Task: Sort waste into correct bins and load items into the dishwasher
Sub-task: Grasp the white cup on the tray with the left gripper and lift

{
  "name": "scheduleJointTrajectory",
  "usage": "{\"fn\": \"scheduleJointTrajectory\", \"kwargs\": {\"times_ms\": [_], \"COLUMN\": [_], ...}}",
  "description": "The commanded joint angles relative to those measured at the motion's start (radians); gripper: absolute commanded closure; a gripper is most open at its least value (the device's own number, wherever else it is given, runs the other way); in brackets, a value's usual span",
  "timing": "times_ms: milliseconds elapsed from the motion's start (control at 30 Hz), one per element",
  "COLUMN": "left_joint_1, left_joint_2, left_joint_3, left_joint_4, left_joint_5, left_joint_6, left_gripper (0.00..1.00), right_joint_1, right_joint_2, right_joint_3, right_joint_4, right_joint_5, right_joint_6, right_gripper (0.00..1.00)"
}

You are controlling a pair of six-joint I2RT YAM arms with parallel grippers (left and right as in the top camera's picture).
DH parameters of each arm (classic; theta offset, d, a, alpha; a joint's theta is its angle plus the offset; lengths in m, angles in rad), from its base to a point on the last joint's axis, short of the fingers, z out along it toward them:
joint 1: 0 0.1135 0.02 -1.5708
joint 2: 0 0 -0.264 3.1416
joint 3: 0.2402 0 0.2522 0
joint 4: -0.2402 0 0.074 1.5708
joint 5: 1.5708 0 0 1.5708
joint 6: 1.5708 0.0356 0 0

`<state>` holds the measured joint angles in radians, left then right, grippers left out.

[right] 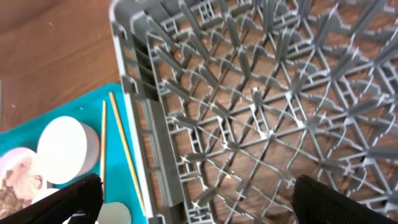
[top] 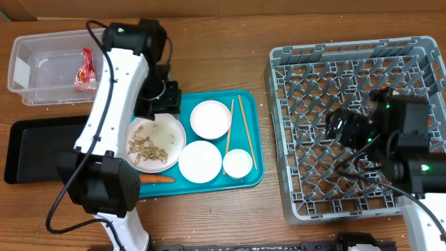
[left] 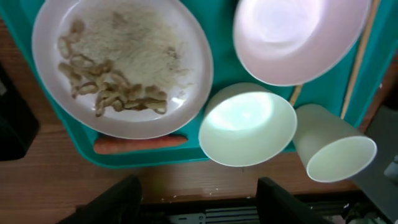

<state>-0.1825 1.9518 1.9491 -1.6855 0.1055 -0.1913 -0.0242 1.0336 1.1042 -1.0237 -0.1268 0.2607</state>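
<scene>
On the teal tray, a plate (top: 155, 143) holds beige food scraps (left: 112, 87) and rice. A carrot (top: 157, 179) lies by the tray's front edge. Two white bowls (top: 210, 118) (top: 200, 161), a small cup (top: 237, 163) and two chopsticks (top: 245, 129) share the tray. The red wrapper (top: 86, 70) lies in the clear tub (top: 42, 66). The black tray (top: 35, 150) is at the left. My left gripper (top: 159, 104) (left: 199, 202) hangs open above the plate's back edge, holding nothing. My right gripper (top: 338, 127) (right: 205, 202) is wide open over the grey dish rack (top: 348, 77).
The teal tray (top: 254, 139) lies between the bins and the rack. In the right wrist view the rack's left wall (right: 155, 143) stands close to the tray's right edge, with the chopsticks (right: 124, 149) just beside it. My left arm's base sits at the table's front left.
</scene>
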Motion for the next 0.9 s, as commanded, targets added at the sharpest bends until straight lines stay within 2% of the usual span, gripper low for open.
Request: {"fn": "scheduleJointTrajectory", "kwargs": {"times_ms": [0, 300, 600, 767, 867], "left_joint_1": [-0.099, -0.297, -0.383, -0.383, -0.383], "left_joint_2": [-0.035, -0.034, -0.031, -0.029, -0.029], "left_joint_3": [-0.019, -0.183, -0.408, -0.485, -0.491], "left_joint_4": [0.012, 0.093, 0.318, 0.410, 0.433], "left_joint_5": [0.059, 0.109, 0.132, 0.152, 0.165], "left_joint_6": [0.061, 0.064, 0.053, 0.049, 0.049], "left_gripper": [0.38, 0.39, 0.41, 0.54, 0.79], "right_joint_1": [0.004, 0.004, 0.004, 0.004, 0.004], "right_joint_2": [0.014, 0.014, 0.014, 0.014, 0.014], "right_joint_3": [0.043, 0.043, 0.043, 0.043, 0.043], "right_joint_4": [0.000, -0.001, -0.016, -0.034, -0.042], "right_joint_5": [-0.008, -0.005, -0.004, 0.023, 0.039], "right_joint_6": [-0.010, -0.010, -0.010, -0.010, -0.010], "right_gripper": [0.00, 0.00, 0.00, 0.00, 0.00]}}
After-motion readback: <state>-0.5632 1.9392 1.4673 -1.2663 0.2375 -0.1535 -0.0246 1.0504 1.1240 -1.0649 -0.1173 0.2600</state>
